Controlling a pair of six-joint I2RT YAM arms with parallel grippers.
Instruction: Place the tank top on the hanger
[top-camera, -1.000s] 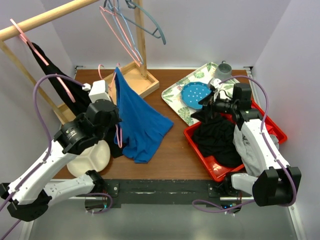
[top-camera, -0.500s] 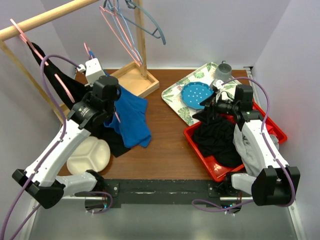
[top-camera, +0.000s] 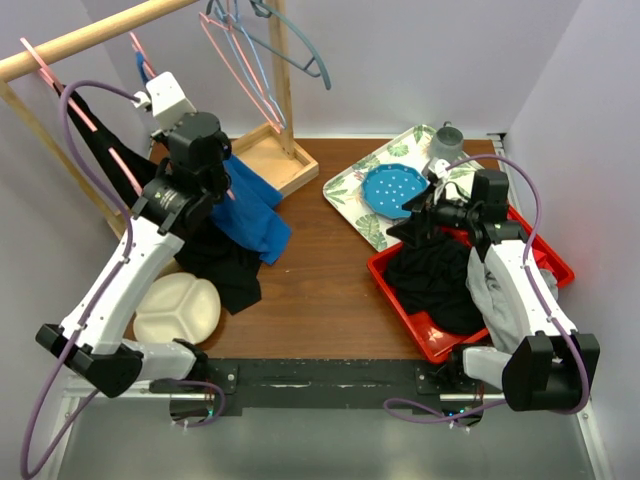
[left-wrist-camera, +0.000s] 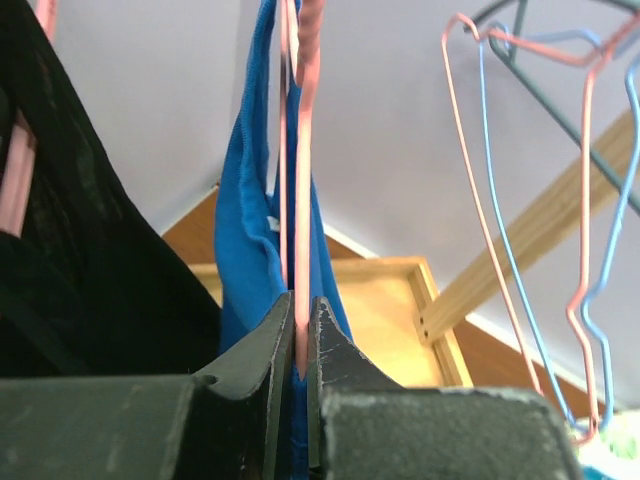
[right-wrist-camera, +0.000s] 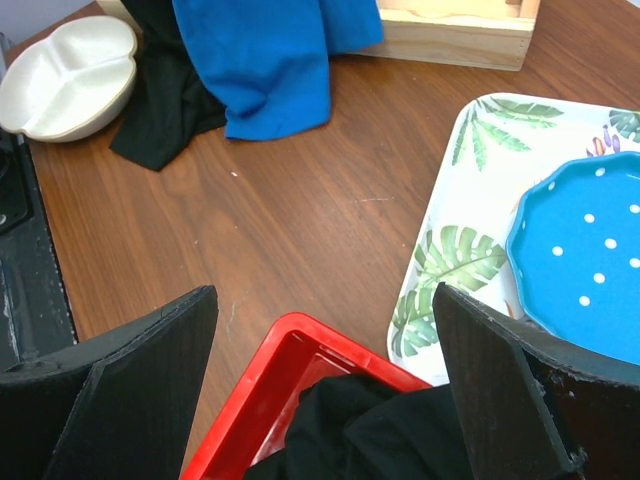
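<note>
**Left arm holds the pink hanger high with the tank top draped on it; right jaws wide over the bin**

On my left wrist feed, the left gripper (left-wrist-camera: 298, 312) is pressed together on the thin wire of the pink hanger (left-wrist-camera: 303, 180), which runs straight up out of the jaws. The tank top (left-wrist-camera: 248, 250) hangs against that wire, with a blue strap climbing beside it until both leave the top of the view. I cannot tell how the strap sits over the wire up there. A black garment (left-wrist-camera: 80, 250) hangs just to the left of it.

From the overhead camera I see the left arm raised toward the wooden rail (top-camera: 90, 35). The blue fabric trails down from it, and its lower end hangs above the table beside the wooden base frame (top-camera: 270, 160), partly over dark cloth.

The right gripper (right-wrist-camera: 322, 300) has its fingers spread wide and grips nothing. It hovers above the far left corner of the red bin (right-wrist-camera: 290, 345), which holds black clothing (right-wrist-camera: 370, 420). Beside the bin sits a leaf-print tray (right-wrist-camera: 450, 270) carrying a blue dotted plate (right-wrist-camera: 590, 270). A white divided dish (right-wrist-camera: 65, 75) sits at the table's near left.
</note>
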